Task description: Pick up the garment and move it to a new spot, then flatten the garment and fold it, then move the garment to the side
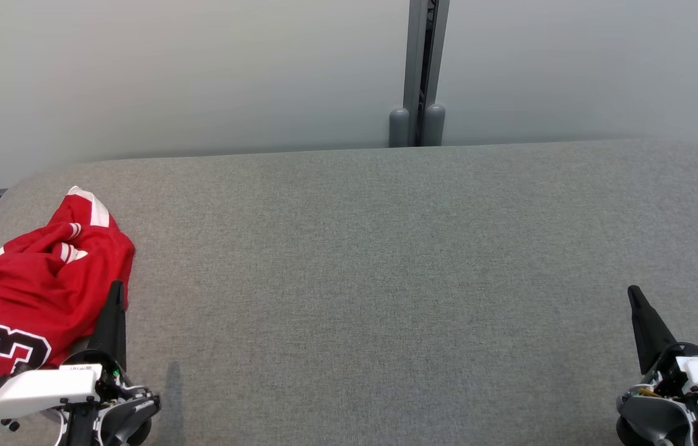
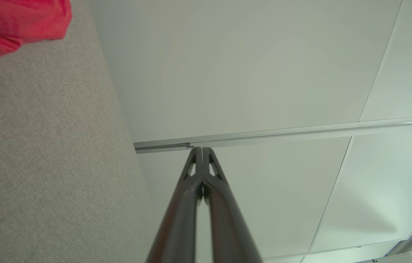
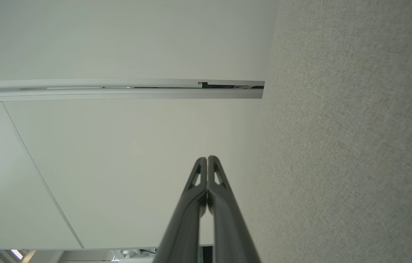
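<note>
Head view. A crumpled red sports jersey with white stripes and white-outlined black numerals [image 1: 33,291] lies heaped at the left end of a grey fabric-covered bench [image 1: 386,279], reaching that view's left edge. The left end effector [image 1: 116,288] stands at the lower left, its two long dark fingers pressed together into one point and gripping nothing. The fingers rise just beside the jersey's right edge and overlap it in this view. The right end effector [image 1: 633,290] stands at the lower right, well apart from the jersey, likewise closed and empty, over bare bench fabric. Behind the bench runs a pale grey panelled wall [image 1: 200,74], split by an upright grey metal post [image 1: 420,74].

Left wrist view. The closed fingertips [image 2: 197,160] meet along their inner faces. The jersey [image 2: 19,22] sits in the upper left corner on the bench fabric [image 2: 45,146], clear of the fingers. A slim metal rail [image 2: 282,133] crosses the wall panels.

Right wrist view. The fingertips [image 3: 216,171] are shut tip to tip, with bench fabric [image 3: 355,146] to the right and the rail [image 3: 118,88] on the wall.
</note>
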Tool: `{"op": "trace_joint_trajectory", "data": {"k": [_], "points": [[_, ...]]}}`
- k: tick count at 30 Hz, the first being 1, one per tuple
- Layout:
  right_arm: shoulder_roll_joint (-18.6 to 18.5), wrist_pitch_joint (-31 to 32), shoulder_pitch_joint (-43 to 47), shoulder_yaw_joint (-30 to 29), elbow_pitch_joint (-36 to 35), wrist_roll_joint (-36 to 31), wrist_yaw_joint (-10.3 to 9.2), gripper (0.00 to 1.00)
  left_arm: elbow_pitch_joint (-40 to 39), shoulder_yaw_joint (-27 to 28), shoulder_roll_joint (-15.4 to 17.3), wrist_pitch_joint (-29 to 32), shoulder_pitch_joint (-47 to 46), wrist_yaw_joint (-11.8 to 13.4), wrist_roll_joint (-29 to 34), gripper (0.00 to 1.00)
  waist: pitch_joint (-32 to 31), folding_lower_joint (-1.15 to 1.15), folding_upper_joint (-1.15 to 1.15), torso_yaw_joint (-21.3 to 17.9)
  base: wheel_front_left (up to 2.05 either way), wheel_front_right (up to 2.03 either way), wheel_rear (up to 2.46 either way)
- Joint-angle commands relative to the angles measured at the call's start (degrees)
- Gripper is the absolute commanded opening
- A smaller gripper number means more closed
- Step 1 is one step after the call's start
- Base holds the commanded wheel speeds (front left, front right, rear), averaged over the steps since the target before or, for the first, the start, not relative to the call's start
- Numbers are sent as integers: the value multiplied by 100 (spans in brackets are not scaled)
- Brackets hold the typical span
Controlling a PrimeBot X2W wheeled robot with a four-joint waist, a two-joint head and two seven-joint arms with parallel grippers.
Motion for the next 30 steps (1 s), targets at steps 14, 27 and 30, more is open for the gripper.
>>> {"op": "trace_joint_trajectory", "data": {"k": [14, 27, 30], "points": [[37, -287, 147, 127, -153, 55, -1, 100, -28, -255, -29, -287, 75, 27, 80, 100, -2, 0, 0, 8, 0, 0, 0], [16, -624, 190, 345, -556, -429, 0, 100, -265, -412, -18, -622, 40, 103, 705, 100, -6, 0, 0, 18, 0, 0, 0], [-21, -695, 201, 446, -646, -696, 0, 100, -310, -448, -15, -692, 31, 144, 981, 100, -6, 0, 0, 25, 0, 0, 0]]}}
